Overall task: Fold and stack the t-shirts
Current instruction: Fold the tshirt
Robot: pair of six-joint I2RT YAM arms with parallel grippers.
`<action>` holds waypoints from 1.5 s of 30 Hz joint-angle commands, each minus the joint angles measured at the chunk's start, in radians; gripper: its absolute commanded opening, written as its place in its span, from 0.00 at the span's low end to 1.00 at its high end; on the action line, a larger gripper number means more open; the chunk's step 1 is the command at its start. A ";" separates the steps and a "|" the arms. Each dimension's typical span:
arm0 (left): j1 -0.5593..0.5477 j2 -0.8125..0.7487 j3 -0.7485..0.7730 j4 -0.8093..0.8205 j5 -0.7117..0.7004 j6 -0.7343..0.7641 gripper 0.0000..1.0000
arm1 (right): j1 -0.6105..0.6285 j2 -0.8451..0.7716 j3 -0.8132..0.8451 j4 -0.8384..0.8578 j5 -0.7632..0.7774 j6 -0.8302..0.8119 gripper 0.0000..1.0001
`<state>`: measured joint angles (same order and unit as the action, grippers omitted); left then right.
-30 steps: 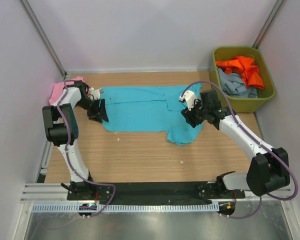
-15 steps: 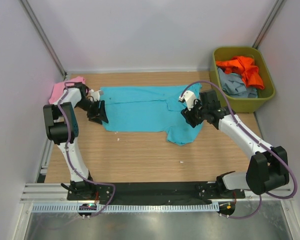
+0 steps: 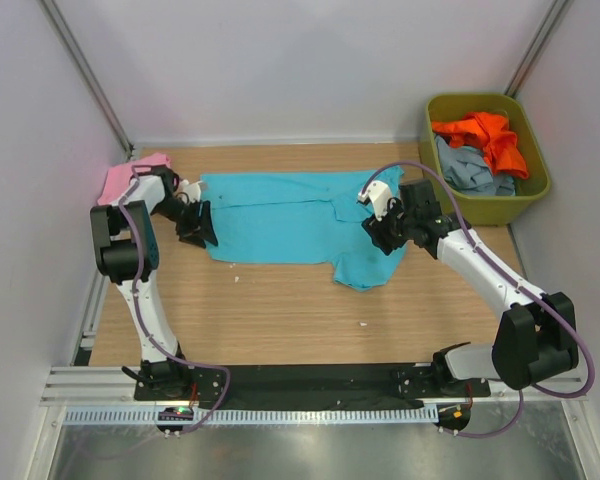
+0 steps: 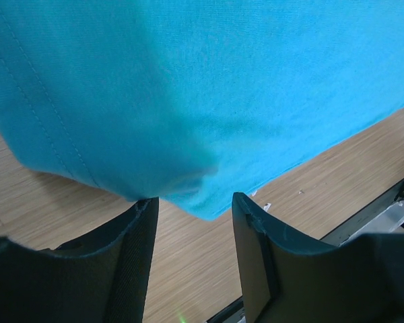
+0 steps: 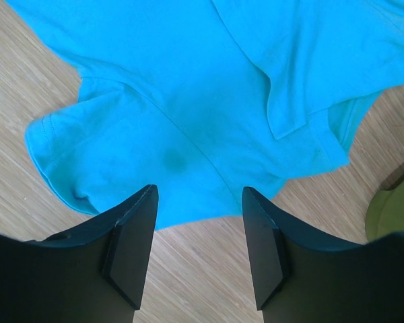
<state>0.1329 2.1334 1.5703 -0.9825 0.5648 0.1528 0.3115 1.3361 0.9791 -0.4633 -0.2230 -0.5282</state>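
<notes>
A large turquoise t-shirt (image 3: pixel 290 218) lies partly folded across the back of the table. My left gripper (image 3: pixel 197 224) is open at its left edge; in the left wrist view (image 4: pixel 192 208) the shirt's corner (image 4: pixel 188 121) hangs just beyond the fingertips, not gripped. My right gripper (image 3: pixel 380 234) is open above the shirt's right sleeve; in the right wrist view (image 5: pixel 198 198) the sleeve and hem (image 5: pixel 182 134) lie beyond the fingertips. A folded pink t-shirt (image 3: pixel 120 178) lies at the far left. An orange t-shirt (image 3: pixel 485 135) and a grey-blue one (image 3: pixel 470 170) lie in the bin.
The olive-green plastic bin (image 3: pixel 535 190) stands at the back right, beside the right arm. White walls close in the table on three sides. Small white specks (image 3: pixel 362 323) lie on the wood in front of the shirt.
Both arms have shifted only slightly; the left arm's base link has turned a little. The turquoise shirt lies as before.
</notes>
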 commanded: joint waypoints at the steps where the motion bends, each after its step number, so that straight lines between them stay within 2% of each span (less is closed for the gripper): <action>1: 0.007 0.000 0.011 0.007 -0.014 0.002 0.49 | 0.005 -0.003 -0.006 0.041 0.010 -0.010 0.59; 9: 0.005 -0.099 -0.082 0.033 -0.236 -0.009 0.49 | 0.005 -0.009 -0.048 0.072 -0.001 -0.009 0.59; 13: 0.007 -0.164 -0.131 0.041 -0.304 0.008 0.49 | 0.003 -0.009 -0.060 0.084 -0.004 -0.010 0.59; 17: 0.005 -0.187 -0.147 0.033 -0.301 0.008 0.49 | 0.005 -0.005 -0.069 0.103 -0.007 -0.012 0.59; 23: 0.007 -0.257 -0.090 -0.053 -0.247 0.002 0.50 | 0.005 0.000 -0.066 0.100 0.008 -0.027 0.59; 27: 0.007 -0.291 -0.066 -0.018 -0.229 -0.022 0.50 | 0.000 -0.015 -0.095 0.123 0.013 -0.021 0.60; 31: 0.007 -0.216 -0.001 -0.033 -0.206 -0.029 0.50 | 0.001 -0.018 -0.102 0.115 0.010 -0.021 0.59; 40: 0.007 -0.081 0.017 -0.004 -0.126 -0.055 0.49 | -0.008 -0.012 -0.085 0.112 0.024 -0.030 0.60; 45: 0.007 -0.049 0.005 -0.012 -0.140 -0.053 0.49 | -0.009 -0.005 -0.088 0.117 0.022 -0.029 0.60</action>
<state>0.1333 2.0922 1.5558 -0.9958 0.4038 0.1081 0.3054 1.3361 0.8768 -0.3874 -0.2070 -0.5472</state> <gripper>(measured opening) 0.492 0.596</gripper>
